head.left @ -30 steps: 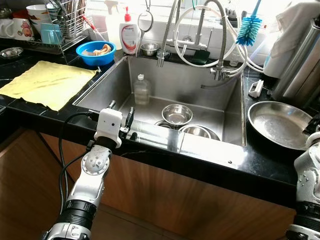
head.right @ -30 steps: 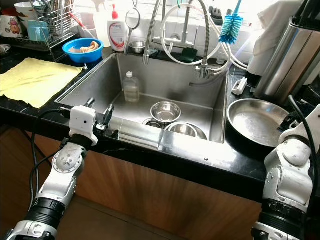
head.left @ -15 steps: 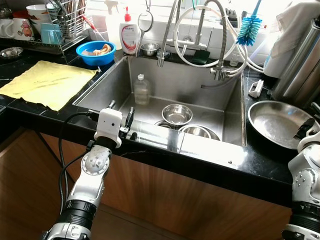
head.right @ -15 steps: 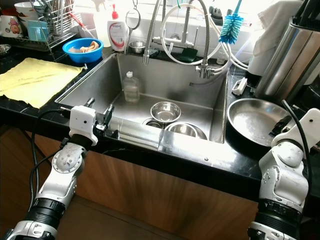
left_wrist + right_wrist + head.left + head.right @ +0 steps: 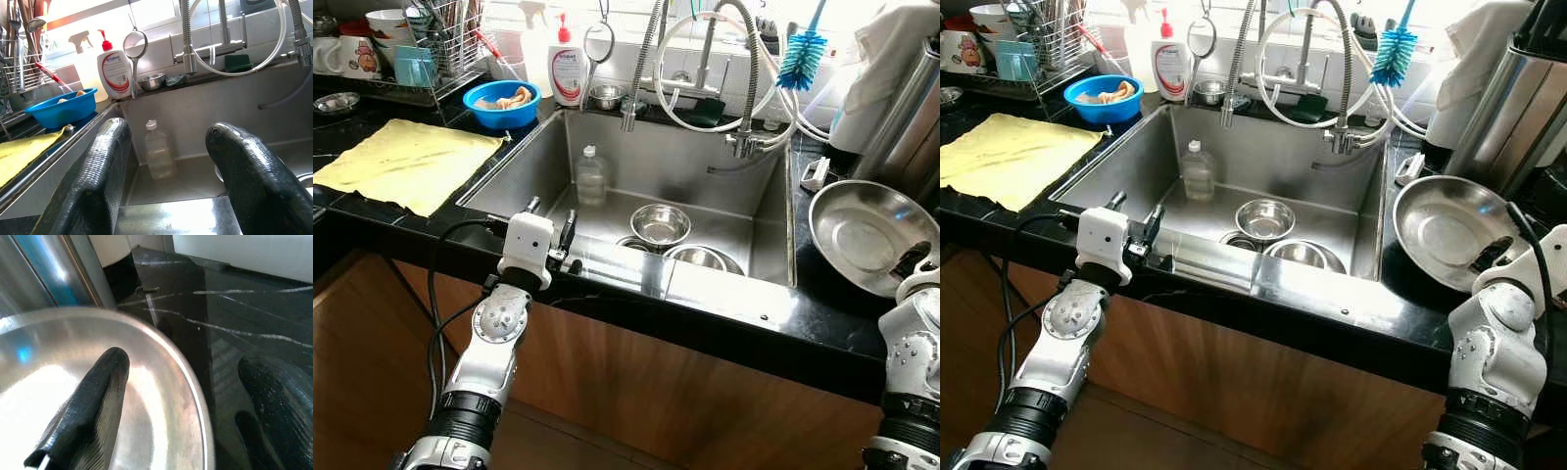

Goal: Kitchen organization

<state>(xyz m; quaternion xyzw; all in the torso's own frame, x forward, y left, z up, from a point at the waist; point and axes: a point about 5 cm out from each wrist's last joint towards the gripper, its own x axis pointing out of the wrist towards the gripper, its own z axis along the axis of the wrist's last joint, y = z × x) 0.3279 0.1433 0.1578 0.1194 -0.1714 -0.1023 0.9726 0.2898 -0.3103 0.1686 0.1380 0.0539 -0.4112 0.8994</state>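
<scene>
A wide steel plate (image 5: pixel 864 230) rests tilted on the black counter right of the sink (image 5: pixel 705 286), its far edge raised. My right gripper (image 5: pixel 186 382) is open astride the near rim, one finger (image 5: pixel 93 401) inside the plate and the other outside and below it. My left gripper (image 5: pixel 550 217) is open at the sink's front left edge, holding nothing. In the basin lie a small steel bowl (image 5: pixel 659 223), a second bowl (image 5: pixel 697 258) and a clear plastic bottle (image 5: pixel 590 176).
A yellow cloth (image 5: pixel 406 162) covers the left counter, with a blue bowl (image 5: pixel 501 101), soap bottle (image 5: pixel 568 73) and dish rack (image 5: pixel 421 49) behind it. Faucet hoses (image 5: pixel 705 88) and a blue brush (image 5: pixel 800 54) hang over the sink. A tall steel vessel (image 5: pixel 901 127) stands at far right.
The right gripper has moved in onto the plate's near rim, and the plate has tipped up from lying flat. The left arm has stayed put.
</scene>
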